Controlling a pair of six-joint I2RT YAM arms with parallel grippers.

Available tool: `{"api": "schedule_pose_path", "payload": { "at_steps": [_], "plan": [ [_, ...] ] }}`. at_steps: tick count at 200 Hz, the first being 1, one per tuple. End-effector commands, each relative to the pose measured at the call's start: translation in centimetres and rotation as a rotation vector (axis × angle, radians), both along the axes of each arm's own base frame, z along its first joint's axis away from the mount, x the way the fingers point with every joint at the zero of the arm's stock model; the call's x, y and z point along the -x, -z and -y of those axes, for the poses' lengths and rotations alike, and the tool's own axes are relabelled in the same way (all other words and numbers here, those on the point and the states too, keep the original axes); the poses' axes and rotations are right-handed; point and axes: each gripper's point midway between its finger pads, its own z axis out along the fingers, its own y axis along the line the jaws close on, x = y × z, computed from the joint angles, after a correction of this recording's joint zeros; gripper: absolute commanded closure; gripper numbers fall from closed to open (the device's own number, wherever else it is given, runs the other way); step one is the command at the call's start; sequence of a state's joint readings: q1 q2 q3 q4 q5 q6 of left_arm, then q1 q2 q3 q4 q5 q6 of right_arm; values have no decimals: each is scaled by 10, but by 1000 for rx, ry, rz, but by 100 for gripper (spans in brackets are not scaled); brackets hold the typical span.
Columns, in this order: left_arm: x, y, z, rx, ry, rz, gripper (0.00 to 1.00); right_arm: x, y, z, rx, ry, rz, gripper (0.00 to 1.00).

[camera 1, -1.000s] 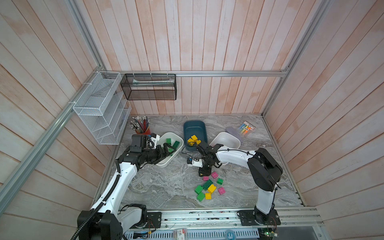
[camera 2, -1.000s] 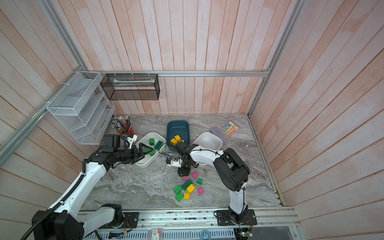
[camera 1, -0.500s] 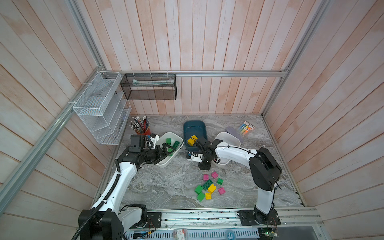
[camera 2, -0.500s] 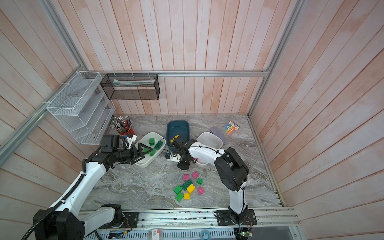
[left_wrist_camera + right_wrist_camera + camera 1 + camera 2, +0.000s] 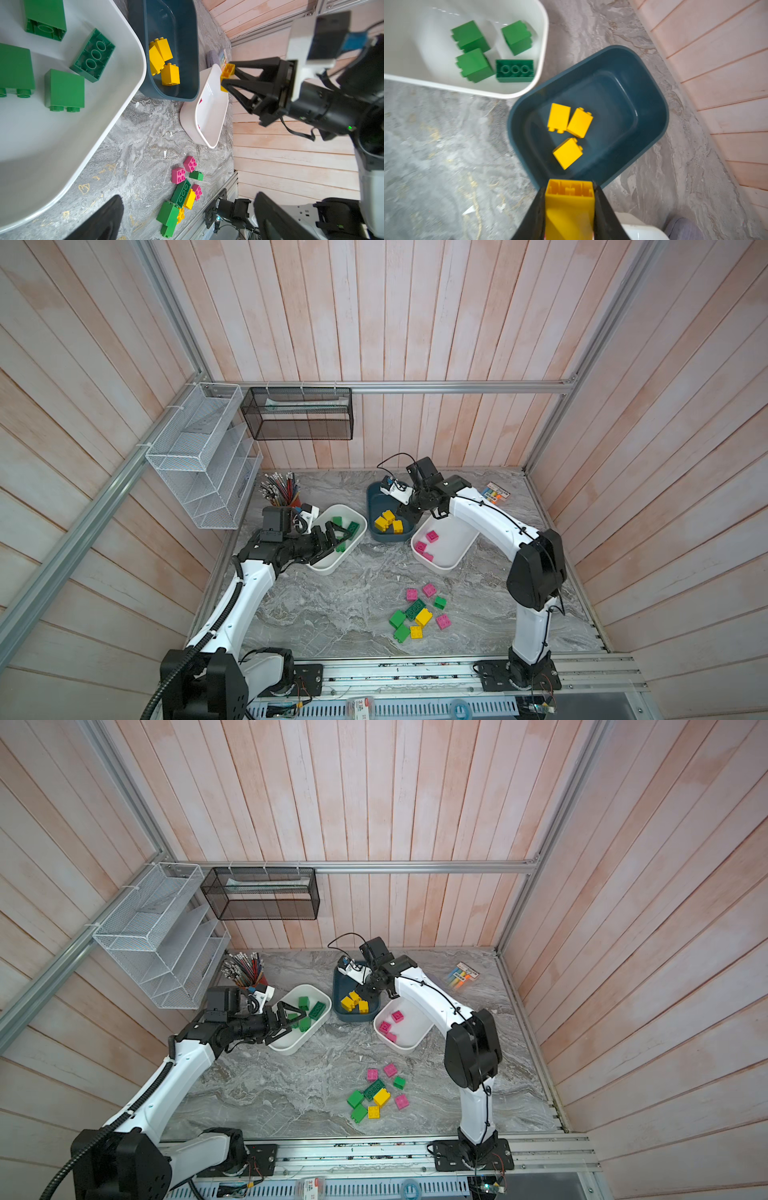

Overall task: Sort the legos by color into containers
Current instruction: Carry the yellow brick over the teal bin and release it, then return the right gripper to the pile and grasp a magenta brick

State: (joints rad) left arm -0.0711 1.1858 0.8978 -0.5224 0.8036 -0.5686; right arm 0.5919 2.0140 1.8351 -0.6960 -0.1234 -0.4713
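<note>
"Why hang that brick there?"

"My right claw is clamped on a yellow brick, hollow underside facing out, over the rim of the teal tub. Three yellows lie inside, so I reckon this one drops in next."

"And the left?"

"My left claw gapes wide and empty over the white tub of greens. Pinks sit in the other white tub. A mixed pile waits on the marbled table, well apart. The bricks are hard, glossy and studded. The tubs are smooth and round-cornered."
</note>
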Motion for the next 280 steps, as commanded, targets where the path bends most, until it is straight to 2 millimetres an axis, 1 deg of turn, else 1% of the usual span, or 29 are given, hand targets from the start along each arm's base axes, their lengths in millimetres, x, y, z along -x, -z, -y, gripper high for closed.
{"api": "schedule_pose_path", "payload": {
  "at_steps": [1, 18, 35, 54, 69, 81, 90, 105, 126, 127, 131, 133, 135, 142, 143, 145, 146, 147, 148, 149, 150, 154, 167, 186, 206, 215, 234, 257, 280],
  "plan": [
    [-13, -20, 1, 18, -3, 62, 0, -27, 30, 2, 29, 27, -22, 74],
    [-16, -23, 0, 17, -8, 67, 0, -44, 47, 1, 47, 28, -15, 74],
    [-19, -25, 1, 19, -9, 70, 0, -59, 54, -4, 48, 32, 6, 74],
    [-20, -24, 0, 18, -11, 64, 0, -70, 63, -12, 20, 33, 10, 74],
    [-20, -25, 0, 18, -10, 64, 0, -73, 75, -16, 20, 35, -8, 73],
    [-20, -26, 0, 16, -13, 64, 0, -75, 82, -16, 32, 38, -23, 68],
    [-20, -25, 0, 17, -14, 61, 0, -75, 86, -14, 50, 40, -31, 58],
    [-19, -27, 0, 14, -9, 64, 0, -72, 77, -12, 53, 44, -39, 46],
    [-17, -29, 0, 5, -5, 65, 0, -61, 38, -15, -25, 29, -26, 39],
    [-17, -29, 0, 5, -5, 64, 0, -60, 32, -15, -33, 27, -21, 39],
    [-17, -29, -1, 3, -5, 65, 0, -55, 24, -16, -51, 19, -20, 38],
    [-17, -28, 0, 4, -4, 64, 0, -53, 24, -17, -56, 14, -26, 38],
    [-16, -28, 0, 4, -3, 63, 0, -50, 16, -17, -70, 9, -20, 37],
    [-16, -28, 0, 2, -1, 63, 0, -40, 8, -19, -97, -15, -32, 35],
    [-15, -27, 0, 1, -1, 61, 0, -37, 3, -19, -106, -19, -28, 35],
    [-15, -27, 0, 1, -1, 59, 0, -35, 4, -18, -110, -25, -36, 35],
    [-15, -27, -1, 0, 0, 60, 0, -32, -3, -18, -119, -31, -30, 35],
    [-15, -26, 0, 1, 0, 58, 0, -31, 0, -18, -119, -34, -41, 34],
    [-15, -26, 0, 0, 1, 58, 0, -28, -5, -18, -126, -37, -38, 34],
    [-15, -26, 0, 0, 1, 58, 0, -27, -2, -19, -127, -40, -46, 34],
    [-15, -27, -1, -1, 1, 60, 0, -24, -9, -19, -136, -44, -41, 34],
    [-15, -27, 0, -2, 3, 63, 0, -17, -14, -18, -150, -56, -49, 34],
    [-13, -26, -1, -7, 8, 63, 0, 14, -25, -18, -178, -104, -83, 31],
    [-13, -25, -1, -9, 10, 62, 0, 65, -25, -12, -157, -179, -106, 30],
    [-11, -25, -1, -4, 17, 63, 0, 113, -18, -3, -137, -220, -129, 28],
    [-10, -24, -1, -5, 20, 63, 0, 132, -16, 2, -141, -232, -151, 28],
    [-7, -20, -1, -1, 19, 56, 0, 169, -4, 10, -133, -254, -186, 28],
    [-4, -17, -1, 4, 23, 48, 0, 210, 29, 18, -55, -318, -219, 25],
    [-3, -18, -2, -2, 26, 55, 0, 234, 56, 22, 18, -369, -267, 24]
  ]
}}
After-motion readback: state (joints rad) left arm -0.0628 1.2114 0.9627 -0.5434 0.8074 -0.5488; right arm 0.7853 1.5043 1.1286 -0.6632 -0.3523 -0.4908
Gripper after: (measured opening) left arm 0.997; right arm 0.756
